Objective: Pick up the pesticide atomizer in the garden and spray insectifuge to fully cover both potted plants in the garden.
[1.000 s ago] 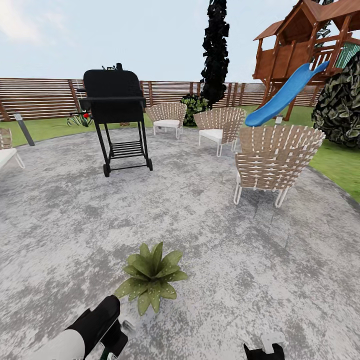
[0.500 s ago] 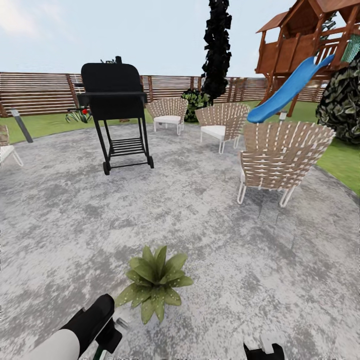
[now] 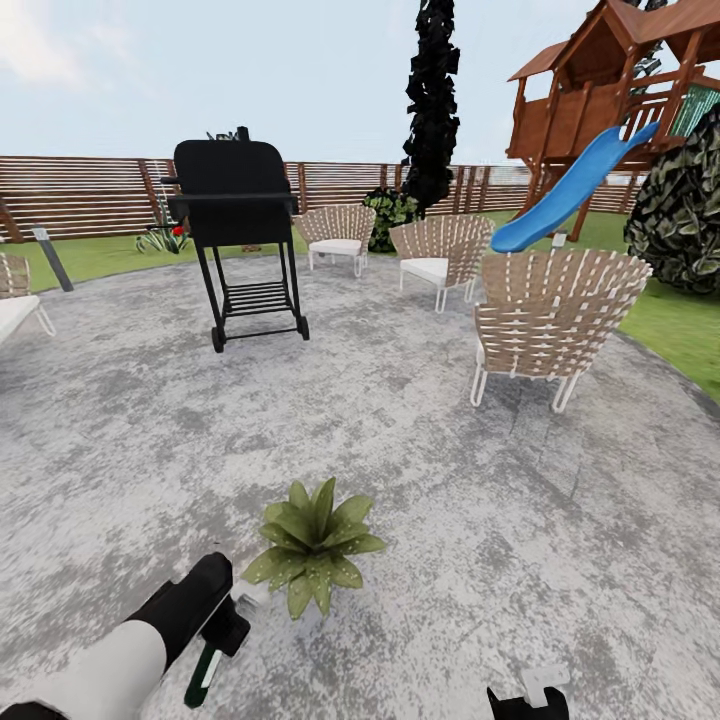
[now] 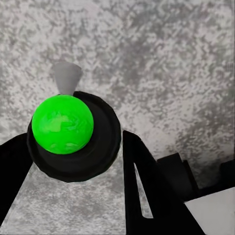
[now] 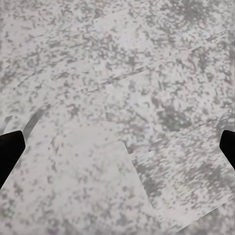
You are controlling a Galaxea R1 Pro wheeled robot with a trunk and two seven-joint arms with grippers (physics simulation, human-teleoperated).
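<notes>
A: Status on the left gripper [image 4: 73,147]?

B: It's clamped on the pesticide atomizer [image 3: 207,668]. From the left wrist view the bottle's round green end sits between the black fingers [image 4: 147,181], whitish nozzle poking out past it over the patio [image 3: 420,480].

A: What changed in the last second?

B: The bottle. A second ago it was nearly hidden under the left arm; now the dark green body hangs in plain sight below the wrist, tilted, with the whitish head up toward the potted plant [image 3: 313,543]. The head camera also swung a bit and came back, so ignore the shift in the grill [image 3: 237,235] and chairs [image 3: 545,325].

A: Plant position relative to the nozzle?

B: Just beside it, ahead of the left arm and slightly to the right. Not touching.

A: Any insectifuge landed?

B: There are pale specks on the lower leaves, could be droplets, could be leaf texture. Too fine to call. No coverage I'd sign off on.

A: Right gripper [image 5: 117,142]?

B: Fingers spread wide, nothing in them, just stone below.

A: So where are we?

B: My read: pickup done, aiming at plant one, spraying barely begun if at all. A second small plant [image 3: 160,238] sits by the fence [image 3: 90,195], well apart, probably the other target.
</notes>
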